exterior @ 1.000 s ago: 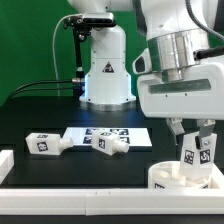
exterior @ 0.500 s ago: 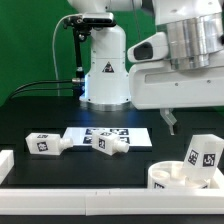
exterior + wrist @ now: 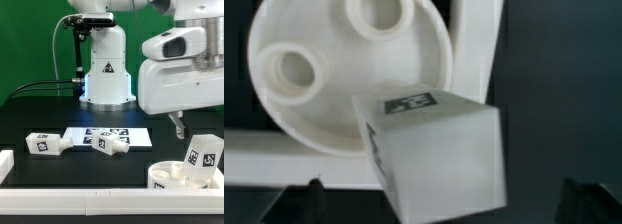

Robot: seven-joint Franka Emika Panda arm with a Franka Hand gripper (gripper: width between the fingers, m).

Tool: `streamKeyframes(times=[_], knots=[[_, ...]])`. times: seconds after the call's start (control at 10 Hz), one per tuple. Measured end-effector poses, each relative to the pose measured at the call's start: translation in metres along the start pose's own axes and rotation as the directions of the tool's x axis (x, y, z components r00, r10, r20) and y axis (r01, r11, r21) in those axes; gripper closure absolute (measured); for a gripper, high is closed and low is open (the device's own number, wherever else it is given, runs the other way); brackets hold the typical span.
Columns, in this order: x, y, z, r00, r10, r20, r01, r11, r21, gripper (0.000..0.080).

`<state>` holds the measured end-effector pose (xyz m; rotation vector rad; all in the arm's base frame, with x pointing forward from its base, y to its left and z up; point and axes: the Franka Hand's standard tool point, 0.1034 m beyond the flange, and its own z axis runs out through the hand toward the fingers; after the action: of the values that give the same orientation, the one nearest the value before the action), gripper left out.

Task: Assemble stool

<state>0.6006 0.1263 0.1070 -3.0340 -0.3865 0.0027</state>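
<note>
The stool's round white seat [image 3: 170, 177] lies at the front on the exterior view's right, and its holes show in the wrist view [image 3: 322, 75]. A chunky white leg [image 3: 201, 154] with a marker tag stands tilted in the seat, with nothing holding it. It fills the middle of the wrist view [image 3: 438, 150]. My gripper [image 3: 198, 122] hangs open just above that leg, and its dark fingertips [image 3: 304, 203] stand wide on either side of it [image 3: 441, 208]. Two more legs [image 3: 42, 143] [image 3: 108, 146] lie loose on the black table.
The marker board [image 3: 128, 134] lies flat behind the loose legs. A long white rail [image 3: 70, 196] runs along the table's front edge, with a white block [image 3: 5, 160] at its end on the exterior view's left. The robot's base [image 3: 105, 70] stands at the back.
The gripper was shut on the leg over the seat. It has opened, let the leg go and lifted clear. The leg stays standing in the seat.
</note>
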Motion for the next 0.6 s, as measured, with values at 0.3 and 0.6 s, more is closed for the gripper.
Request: streamKeyframes(times=[0.3,0.6], knots=[[0.0032,-0.0036,-0.0013,0.976,-0.217,-0.003,0.217,0.976,-0.026,0.0150],[0.0036,-0.0044,0.0007,0.814,-0.580,0.037,0.581,0.811,-0.071,0.0150]])
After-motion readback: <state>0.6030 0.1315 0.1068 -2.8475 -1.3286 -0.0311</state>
